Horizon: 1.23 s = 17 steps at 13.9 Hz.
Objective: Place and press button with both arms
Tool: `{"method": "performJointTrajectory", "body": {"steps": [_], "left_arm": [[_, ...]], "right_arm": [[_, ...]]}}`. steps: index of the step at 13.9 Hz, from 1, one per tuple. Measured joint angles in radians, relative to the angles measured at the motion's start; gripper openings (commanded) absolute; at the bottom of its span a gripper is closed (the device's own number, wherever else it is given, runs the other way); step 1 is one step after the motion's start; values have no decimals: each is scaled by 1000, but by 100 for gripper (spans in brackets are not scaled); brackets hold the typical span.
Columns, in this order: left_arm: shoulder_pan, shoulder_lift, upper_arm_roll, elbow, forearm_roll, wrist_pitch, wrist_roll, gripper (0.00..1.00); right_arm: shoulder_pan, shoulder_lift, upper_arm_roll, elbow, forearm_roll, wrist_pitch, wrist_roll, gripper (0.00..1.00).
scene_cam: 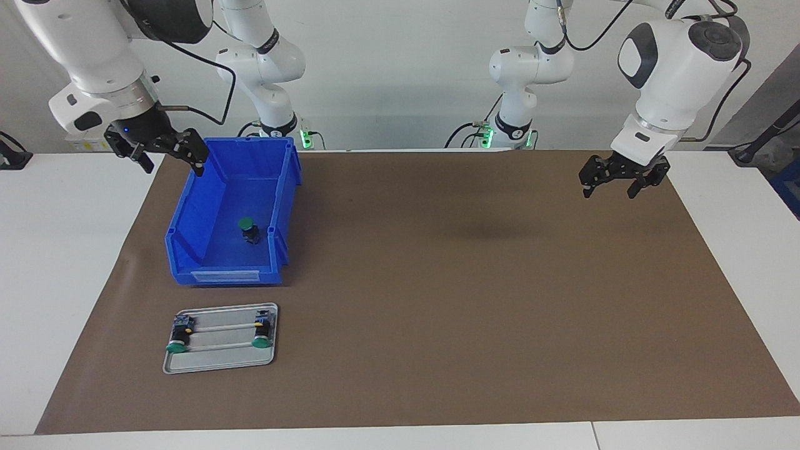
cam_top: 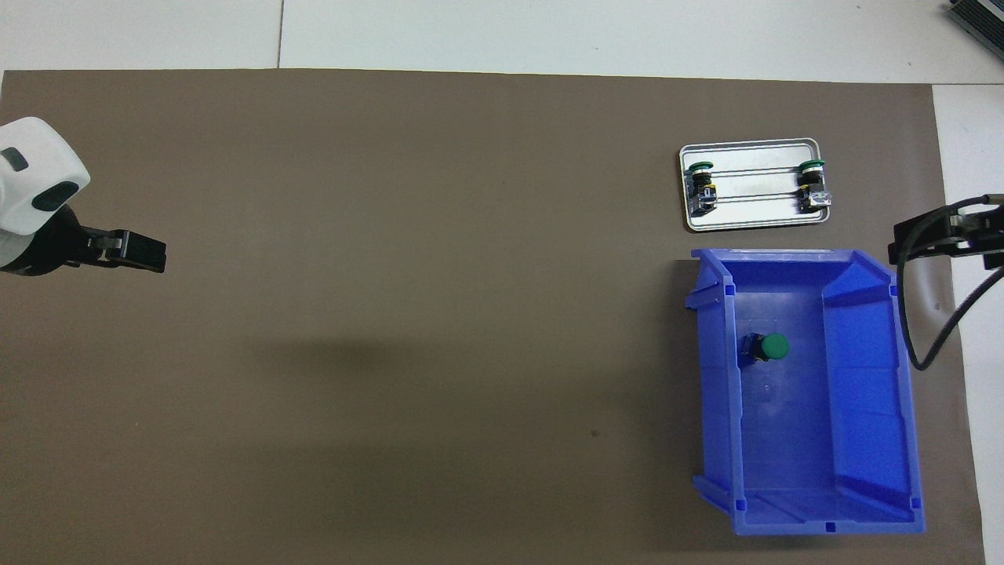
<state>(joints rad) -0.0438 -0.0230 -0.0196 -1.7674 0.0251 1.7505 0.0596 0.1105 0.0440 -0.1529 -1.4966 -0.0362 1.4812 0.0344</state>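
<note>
A green-capped button (scene_cam: pixel 249 230) (cam_top: pixel 769 348) stands inside the blue bin (scene_cam: pixel 206 206) (cam_top: pixel 863 377), close to one side wall. My right gripper (scene_cam: pixel 174 165) (cam_top: pixel 914 235) hangs open and empty in the air, high over the bin, near its edge on the tray's side. My left gripper (scene_cam: pixel 609 190) (cam_top: pixel 145 255) also hangs open and empty, high over the mat at the left arm's end of the table. Neither gripper touches anything.
A small metal tray (scene_cam: pixel 219 364) (cam_top: pixel 753 224) lies on the brown mat (scene_cam: pixel 469 300), farther from the robots than the bin. Two more green-capped buttons (scene_cam: pixel 179 340) (scene_cam: pixel 262 337) lie on it, one at each end. White tabletop surrounds the mat.
</note>
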Motion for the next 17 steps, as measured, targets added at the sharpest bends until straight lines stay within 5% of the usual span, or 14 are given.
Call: {"method": "performJointTrajectory", "body": {"steps": [17], "left_arm": [[0,-1,-1,0,0,-29,-32,100]], "right_arm": [[-8,0,0,-1,-22,3,-102,100]]}}
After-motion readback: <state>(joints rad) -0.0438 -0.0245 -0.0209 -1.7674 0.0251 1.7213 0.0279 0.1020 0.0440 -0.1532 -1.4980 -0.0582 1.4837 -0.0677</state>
